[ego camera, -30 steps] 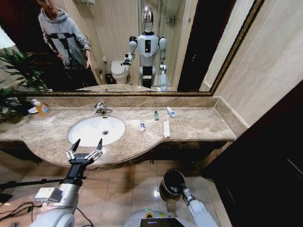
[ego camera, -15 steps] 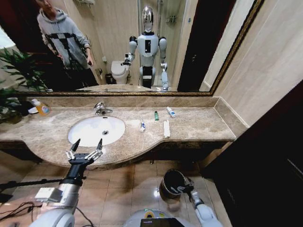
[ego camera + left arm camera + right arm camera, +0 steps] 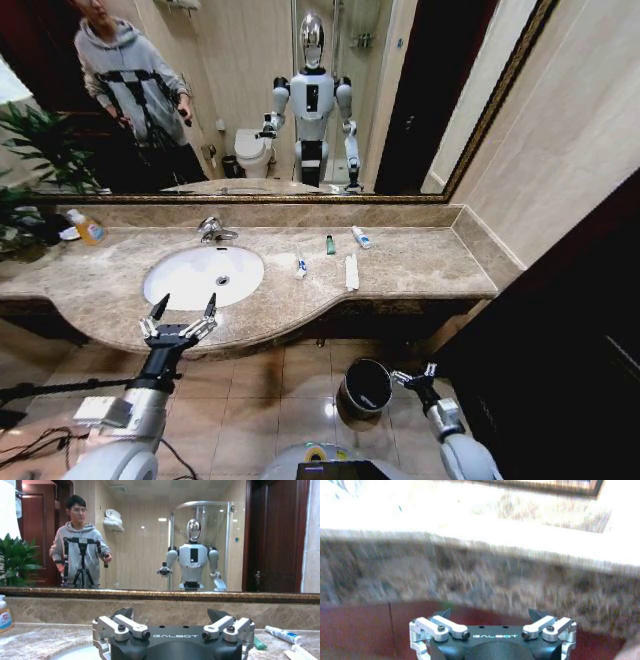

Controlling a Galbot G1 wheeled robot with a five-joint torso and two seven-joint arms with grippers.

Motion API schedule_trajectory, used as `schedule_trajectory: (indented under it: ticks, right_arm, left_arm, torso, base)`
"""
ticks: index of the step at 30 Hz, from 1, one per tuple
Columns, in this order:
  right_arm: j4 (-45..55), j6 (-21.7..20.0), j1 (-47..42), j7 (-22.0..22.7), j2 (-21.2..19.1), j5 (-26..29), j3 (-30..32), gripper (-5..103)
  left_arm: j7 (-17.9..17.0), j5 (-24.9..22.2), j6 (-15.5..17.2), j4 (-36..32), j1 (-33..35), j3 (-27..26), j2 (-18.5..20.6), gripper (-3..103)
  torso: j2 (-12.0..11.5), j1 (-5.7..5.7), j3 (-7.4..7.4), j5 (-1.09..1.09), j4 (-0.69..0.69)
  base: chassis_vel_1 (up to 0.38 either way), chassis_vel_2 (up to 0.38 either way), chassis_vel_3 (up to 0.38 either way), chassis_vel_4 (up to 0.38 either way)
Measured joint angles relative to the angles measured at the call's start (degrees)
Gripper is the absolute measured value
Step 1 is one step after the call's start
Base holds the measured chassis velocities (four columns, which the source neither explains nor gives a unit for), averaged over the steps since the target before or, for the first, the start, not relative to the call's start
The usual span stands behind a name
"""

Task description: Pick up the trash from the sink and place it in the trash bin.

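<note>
The sink is a white oval basin with a chrome faucet, set in a beige marble countertop. The trash lies on the counter right of the basin: a small white tube, a tiny dark-green bottle, a white-blue mini tube and a long white wrapper. My left gripper hovers open at the counter's front edge, just before the basin, holding nothing. On the floor below stands the black trash bin. My right gripper is open and empty just right of its rim.
An orange bottle with a white cap stands at the counter's back left beside a green plant. A big mirror backs the counter. Dark wood panelling closes in the right side. The tiled floor lies left of the bin.
My right gripper has swung from over the bin's rim well up and slightly to the right, clear of the bin. The left arm has stayed put.
</note>
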Motion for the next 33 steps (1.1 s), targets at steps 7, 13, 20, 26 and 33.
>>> schedule_trajectory:
  ticks: [7, 13, 20, 26, 33]
  right_arm:
    - [11.63, -1.77, -3.89, 1.05, 0.63, 0.02, -0.56, 100]
    - [18.68, -5.16, -2.77, 1.39, -0.42, 0.72, -1.61, 100]
    - [20.24, -12.8, 8.57, 1.77, -6.28, 4.78, -4.18, 100]
    - [17.78, -17.57, 15.35, 2.17, -8.97, 9.62, -6.81, 100]
    - [11.0, -20.57, 25.42, 2.15, -10.88, 11.27, -15.04, 100]
  left_arm:
    - [0.0, 0.0, 0.0, 0.0, 0.0, 0.0, 0.0, 100]
    - [0.0, 0.0, 0.0, 0.0, 0.0, -0.01, 0.0, 100]
    - [0.0, 0.0, 0.0, 0.0, 0.0, 0.0, 0.0, 100]
    - [0.0, 0.0, 0.0, 0.01, 0.0, 0.0, 0.0, 100]
    - [0.0, 0.0, 0.0, 0.0, 0.0, 0.0, 0.0, 100]
  torso:
    - [0.0, 0.0, 0.0, 0.01, 0.0]
    - [0.0, 0.0, 0.0, 0.02, 0.0]
    - [-0.01, 0.0, 0.01, 0.02, 0.02]
    - [-0.02, 0.02, 0.01, 0.02, 0.01]
    - [-0.02, 0.01, 0.01, 0.02, 0.0]
  base:
    - [0.0, 0.0, 0.0, 0.0]
    - [0.0, 0.0, 0.0, 0.0]
    - [0.0, 0.0, 0.0, 0.0]
    - [0.0, 0.0, 0.0, 0.0]
    - [0.0, 0.0, 0.0, 0.0]
